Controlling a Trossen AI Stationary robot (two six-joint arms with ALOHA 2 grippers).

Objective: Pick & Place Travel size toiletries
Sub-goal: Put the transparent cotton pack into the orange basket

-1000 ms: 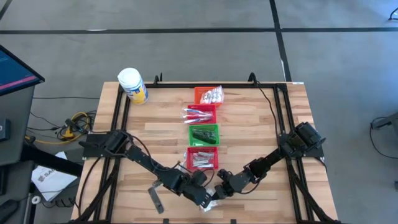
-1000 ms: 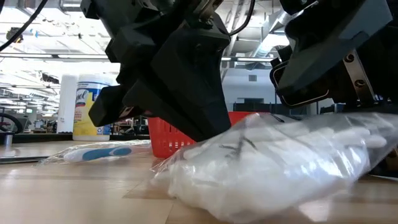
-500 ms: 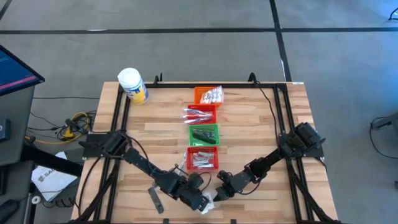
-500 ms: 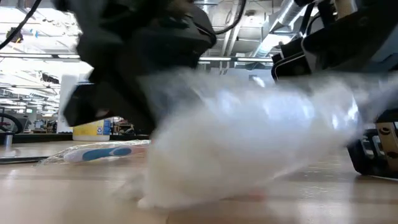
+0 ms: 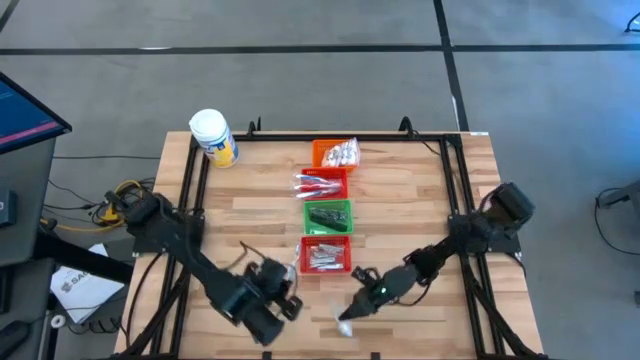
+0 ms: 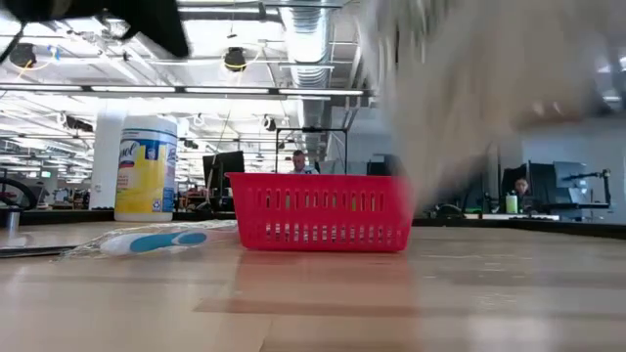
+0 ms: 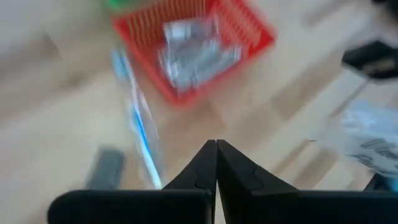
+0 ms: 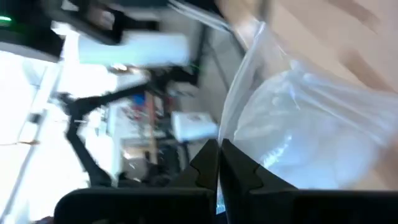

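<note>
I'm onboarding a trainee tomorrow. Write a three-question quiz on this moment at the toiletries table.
1. True or false: the right tool is shut on the clear sachet.
2. Counting from the white jar's end of the table, what is the order of the four baskets? A) orange, red, green, red B) green, orange, red, red C) red, green, red, orange
3. Fill in: the left tool is shut and holds ____.

Key: 1 true; 2 A; 3 nothing. The row runs orange basket, red basket, green basket, then the near red basket.
</note>
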